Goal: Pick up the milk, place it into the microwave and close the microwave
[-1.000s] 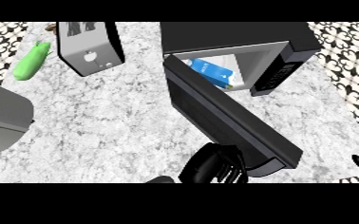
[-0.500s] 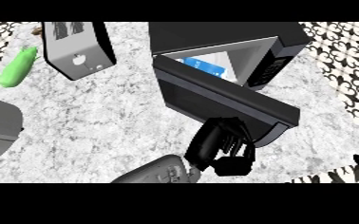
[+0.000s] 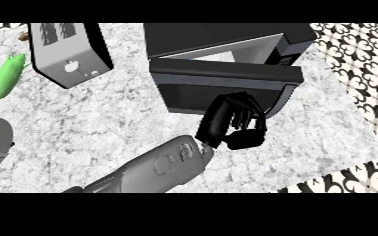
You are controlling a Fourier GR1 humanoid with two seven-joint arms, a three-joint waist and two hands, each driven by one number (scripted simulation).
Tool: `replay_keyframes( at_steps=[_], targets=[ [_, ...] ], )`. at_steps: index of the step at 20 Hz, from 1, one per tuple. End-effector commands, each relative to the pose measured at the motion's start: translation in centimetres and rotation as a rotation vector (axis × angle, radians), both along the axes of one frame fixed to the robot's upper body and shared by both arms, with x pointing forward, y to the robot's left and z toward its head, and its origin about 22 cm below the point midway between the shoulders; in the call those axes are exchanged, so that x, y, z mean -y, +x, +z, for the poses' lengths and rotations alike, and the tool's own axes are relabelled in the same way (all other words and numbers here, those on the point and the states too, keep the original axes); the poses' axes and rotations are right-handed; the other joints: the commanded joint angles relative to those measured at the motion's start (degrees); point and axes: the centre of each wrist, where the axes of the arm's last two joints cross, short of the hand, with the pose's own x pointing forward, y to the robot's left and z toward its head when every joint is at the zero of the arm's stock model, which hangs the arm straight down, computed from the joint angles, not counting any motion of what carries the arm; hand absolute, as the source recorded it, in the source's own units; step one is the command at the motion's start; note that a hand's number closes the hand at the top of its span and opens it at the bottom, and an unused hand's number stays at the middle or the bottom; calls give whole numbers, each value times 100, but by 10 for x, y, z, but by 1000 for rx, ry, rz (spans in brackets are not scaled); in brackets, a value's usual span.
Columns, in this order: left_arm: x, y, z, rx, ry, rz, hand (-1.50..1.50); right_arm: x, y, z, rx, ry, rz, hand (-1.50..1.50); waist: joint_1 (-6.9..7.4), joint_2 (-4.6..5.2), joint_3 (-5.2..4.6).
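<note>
Surface: a grey-white marbled counter [image 3: 111, 115] fills the view; a black-and-white patterned surface [image 3: 354, 55] shows past its right edge and lower right corner.
Microwave: the black microwave [image 3: 214, 35] stands at top centre. Its door [image 3: 221, 80] lies almost flat across the front, with only a thin pale strip of the inside showing above it.
Milk: the milk carton is out of sight behind the door.
Left hand: the left hand [image 3: 218, 122] is at the door's lower face. Its fingers [image 3: 244, 111] are curled and bunched against the panel, holding nothing. The grey forearm [image 3: 159, 167] slants in from the lower left.
Change: half a second ago the door stood well ajar, with the blue-and-white carton visible inside. Now the door has swung nearly shut, and the hand has followed it.
Left side: a silver toaster [image 3: 70, 55] stands at top left, a green vegetable [image 3: 9, 72] is at the left edge, and a grey object [image 3: 4, 140] is cut off below it.
Open room: bare counter lies between toaster and microwave, and right of the hand.
</note>
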Motion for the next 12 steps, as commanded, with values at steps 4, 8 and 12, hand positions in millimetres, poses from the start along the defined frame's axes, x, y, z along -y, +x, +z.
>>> replay_keyframes(
  at_steps=[4, 8, 12],
  targets=[
    [0, 32, 23, -5, -67, 76, 150, 2, 4, 9, 5, -5, 13, -150, -122, 68, 4],
    [-5, 44, 22, -28, -92, 111, 150, 6, 7, 15, 23, -8, 0, -150, -180, 99, 8],
    [-8, 57, 29, -52, -122, 128, 150, 6, 7, 18, 25, -4, 5, -150, -293, 118, 6]
  ],
)
